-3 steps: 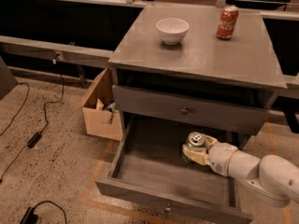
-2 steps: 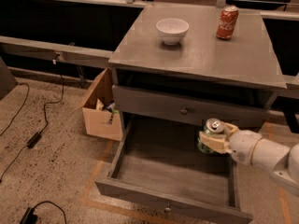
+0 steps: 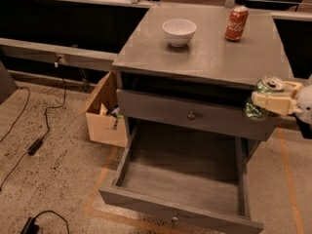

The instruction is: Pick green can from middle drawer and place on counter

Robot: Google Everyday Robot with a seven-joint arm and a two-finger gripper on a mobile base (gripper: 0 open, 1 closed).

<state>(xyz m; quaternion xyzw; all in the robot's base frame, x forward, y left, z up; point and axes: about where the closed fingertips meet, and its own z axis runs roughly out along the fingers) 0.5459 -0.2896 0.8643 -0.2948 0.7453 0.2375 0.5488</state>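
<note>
- At the counter's near right corner, the gripper is seen clamped round the green can, which is held upright just off the edge of the counter.
- Within the last two seconds or so the can has been raised: it was first low over the middle drawer, then beside the upper drawer, and is now at counter height.
- The middle drawer is left pulled out.
- Farther back on the counter, a white bowl and a red can are unmoved.

At the right edge, the end effector shows cream blocky fingers and white rounded wrist.
</note>
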